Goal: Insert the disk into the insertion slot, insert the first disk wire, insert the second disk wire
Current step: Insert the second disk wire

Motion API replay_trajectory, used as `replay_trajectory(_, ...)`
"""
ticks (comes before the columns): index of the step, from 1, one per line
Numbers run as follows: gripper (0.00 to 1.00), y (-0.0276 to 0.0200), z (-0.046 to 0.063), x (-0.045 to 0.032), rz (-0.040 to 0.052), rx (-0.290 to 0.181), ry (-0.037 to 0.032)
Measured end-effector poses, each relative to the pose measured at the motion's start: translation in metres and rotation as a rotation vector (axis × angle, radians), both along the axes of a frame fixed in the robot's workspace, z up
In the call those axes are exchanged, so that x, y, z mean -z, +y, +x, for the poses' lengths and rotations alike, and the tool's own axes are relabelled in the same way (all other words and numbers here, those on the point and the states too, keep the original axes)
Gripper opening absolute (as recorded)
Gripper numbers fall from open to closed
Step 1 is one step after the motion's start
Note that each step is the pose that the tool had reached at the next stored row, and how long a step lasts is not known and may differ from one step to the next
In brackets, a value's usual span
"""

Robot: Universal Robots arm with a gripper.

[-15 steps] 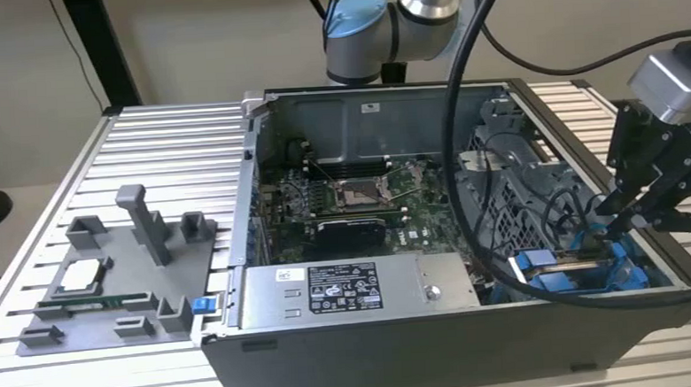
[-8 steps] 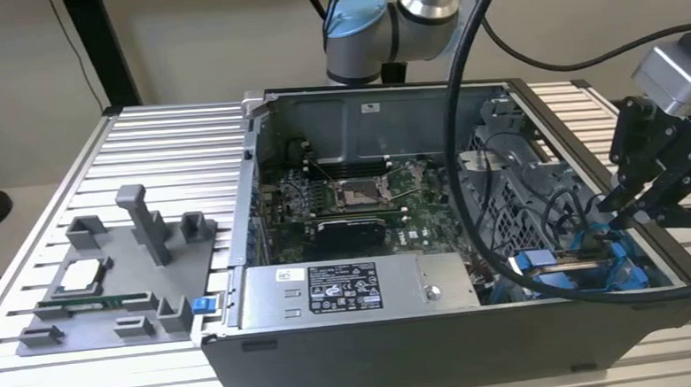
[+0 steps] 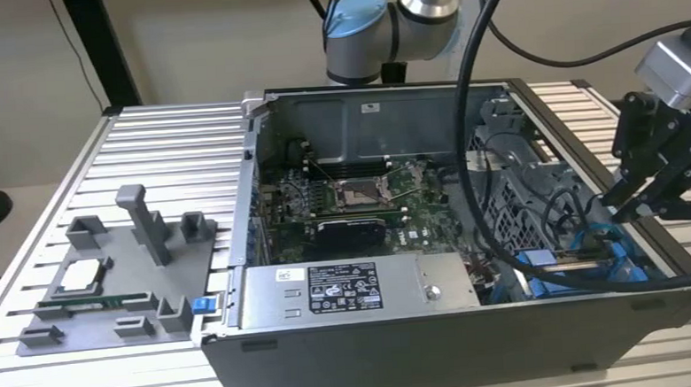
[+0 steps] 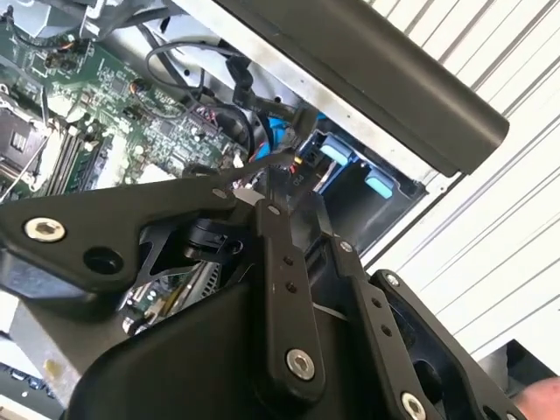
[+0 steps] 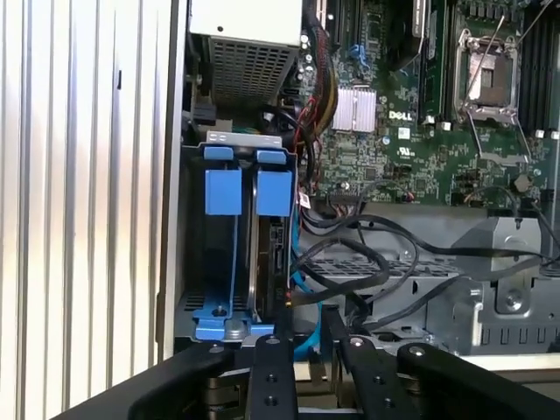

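Wire step | disk seems seated on edge in insertion slot | my tool hovers above it, grip state: open | judgement: I should approach square, press gently, avoid black cables.

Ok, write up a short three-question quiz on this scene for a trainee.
1. True or false: the gripper hangs over the case on the exterior view's right.
2. The tabs on the slot are: A red, B blue, C yellow.
3. Short answer: what lies on the table beside the case, on the exterior view's left?

Key: 1 true; 2 B; 3 a grey tray.
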State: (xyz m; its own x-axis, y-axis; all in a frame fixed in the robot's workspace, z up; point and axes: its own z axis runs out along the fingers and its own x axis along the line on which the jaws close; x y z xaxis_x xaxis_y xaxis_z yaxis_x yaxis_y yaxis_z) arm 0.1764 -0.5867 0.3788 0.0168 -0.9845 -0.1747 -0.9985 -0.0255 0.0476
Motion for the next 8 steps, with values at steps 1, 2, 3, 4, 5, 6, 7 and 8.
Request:
replay_trajectory(1,1.0,0.0002,0.002,0.0001,0.0005,-0.001,0.0)
replay_trajectory(2,1.0,0.0003,0.005,0.0,0.0009,-0.003,0.0)
replay_trajectory(3,1.0,0.0004,0.007,0.0,0.0013,-0.004,0.0)
replay_trajectory(4,1.0,0.0005,0.009,0.0,0.0016,-0.006,0.0)
replay_trajectory(5,1.0,0.0006,0.011,0.0001,0.0019,-0.007,0.0)
replay_trajectory(6,1.0,0.0007,0.013,0.0002,0.0023,-0.009,0.0)
replay_trajectory(7,1.0,0.0008,0.015,0.0005,0.003,-0.012,0.0)
replay_trajectory(8,1.0,0.0008,0.016,0.0011,0.0037,-0.014,0.0)
